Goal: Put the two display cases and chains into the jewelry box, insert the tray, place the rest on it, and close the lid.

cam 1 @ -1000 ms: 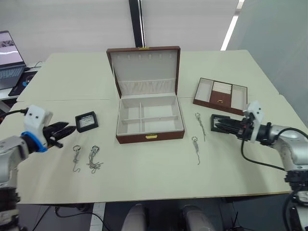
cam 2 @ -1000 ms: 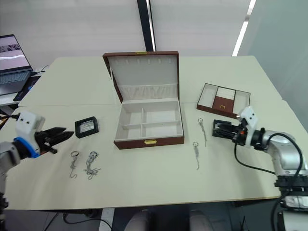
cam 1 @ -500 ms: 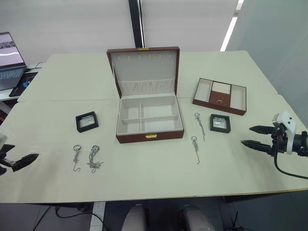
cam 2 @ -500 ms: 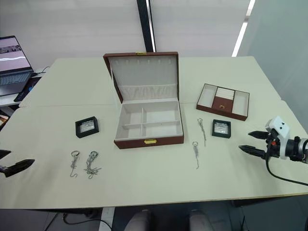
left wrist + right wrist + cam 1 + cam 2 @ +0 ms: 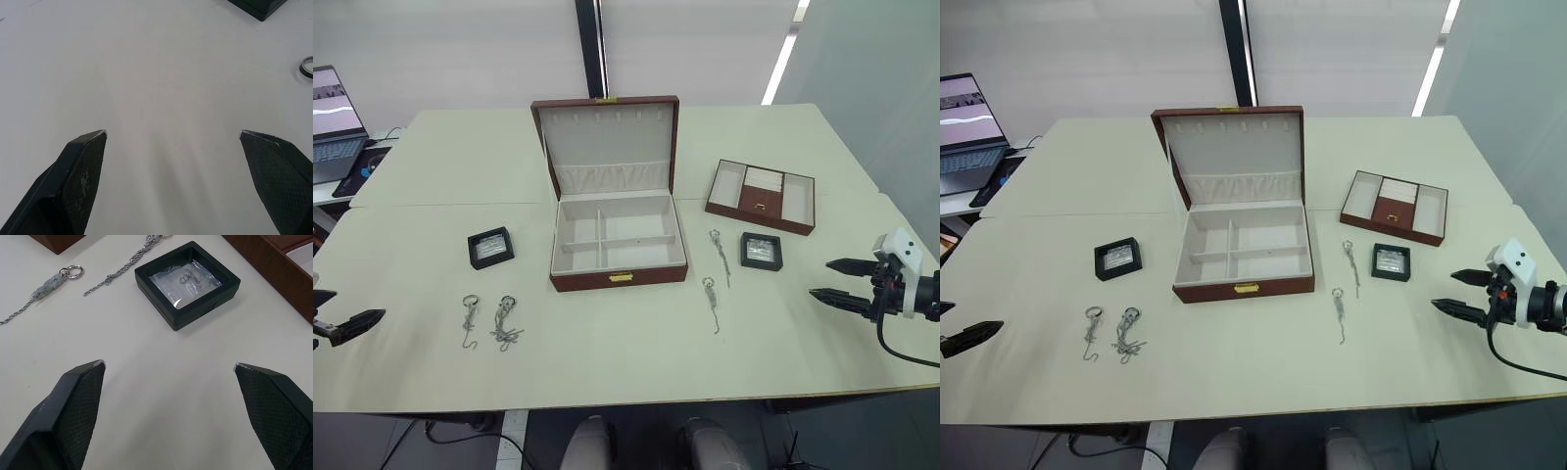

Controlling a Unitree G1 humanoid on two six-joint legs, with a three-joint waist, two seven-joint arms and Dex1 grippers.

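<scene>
Black square display case [image 5: 187, 282] holds a clear packet, legible from the right wrist; right gripper [image 5: 168, 411] and left gripper [image 5: 171, 183] gape wide.

The left gripper [image 5: 350, 322] at the table's [image 5: 607, 362] left edge is cut off by the picture's border, its arm unseen. A laptop [image 5: 335, 125] past the far left corner is half cropped. The chains' [image 5: 505, 323] links are too small to tell apart.
</scene>
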